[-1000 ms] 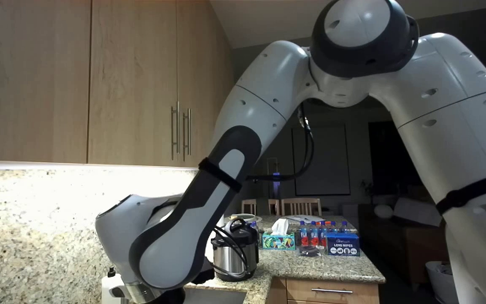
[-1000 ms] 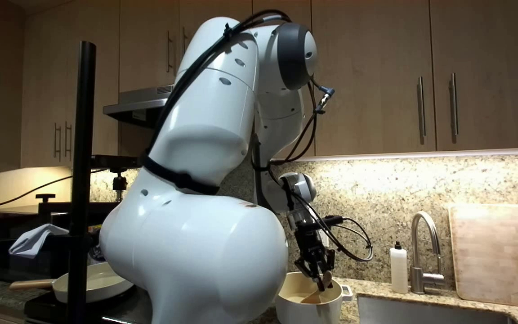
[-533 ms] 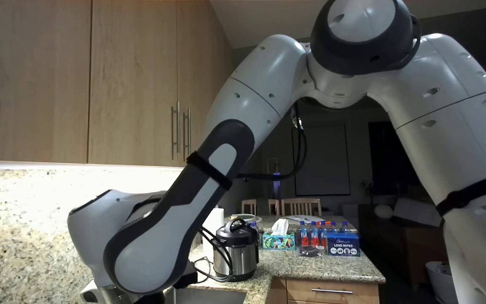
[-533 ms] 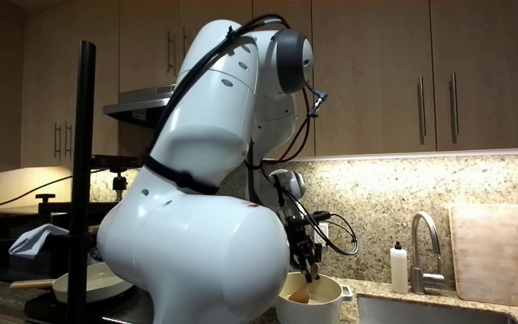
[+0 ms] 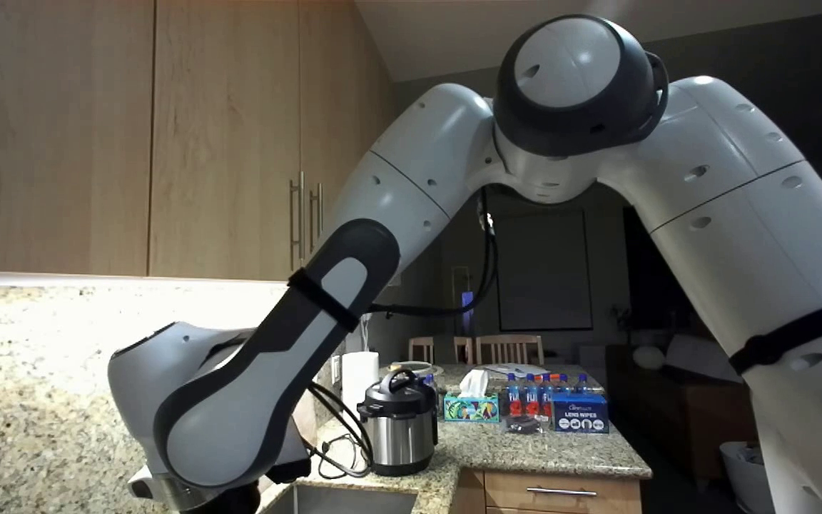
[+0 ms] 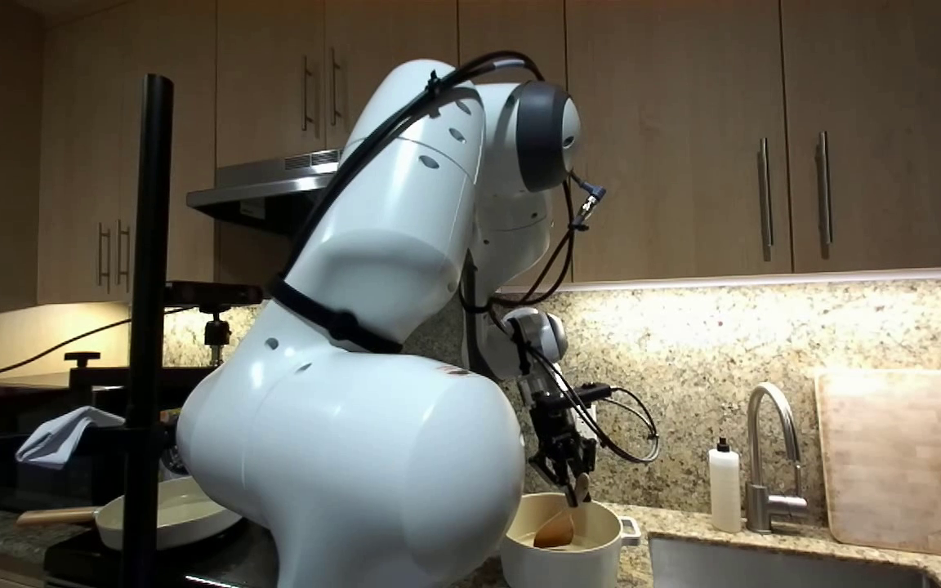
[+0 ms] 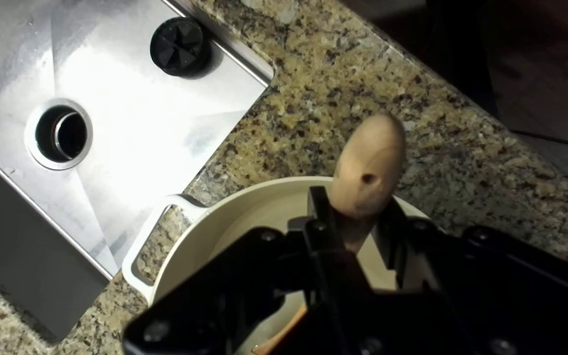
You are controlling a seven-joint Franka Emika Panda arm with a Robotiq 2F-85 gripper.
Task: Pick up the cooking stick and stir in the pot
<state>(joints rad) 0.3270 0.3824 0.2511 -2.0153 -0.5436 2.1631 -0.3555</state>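
A white robot arm (image 6: pixel 356 457) reaches over a speckled granite countertop (image 7: pixel 308 98). Its black two-fingered gripper (image 7: pixel 355 209) is clamped on the handle of a light-brown wooden spoon (image 7: pixel 370 158); the handle's rounded tip, with a small dark hole, sticks up above the grip. The spoon leans, tip to the right, its broad bowl low and left inside a round, cream-coloured pot (image 6: pixel 560 565) with a white loop handle. From where I stand I cannot tell whether the bowl touches the bottom. The pot stands on the countertop, just left of a stainless-steel sink (image 7: pixel 126 162). In the sink, toward its near edge and apart from the drain (image 7: pixel 61 134), sits a round black plug (image 7: pixel 178 47). On the far side stand a white bottle (image 6: pixel 724 490) with a black cap, a curved metal tap (image 6: pixel 758 510) just to its right, and farther right a pale wooden cutting board (image 6: pixel 907 461). Well to the left, a cream frying pan (image 6: pixel 193 532) with a wooden handle shows partly behind a black pole (image 6: pixel 149 286). A steel-and-black pressure cooker (image 5: pixel 402 437) stands beyond the sink, near a colourful tissue box (image 5: pixel 471 409).
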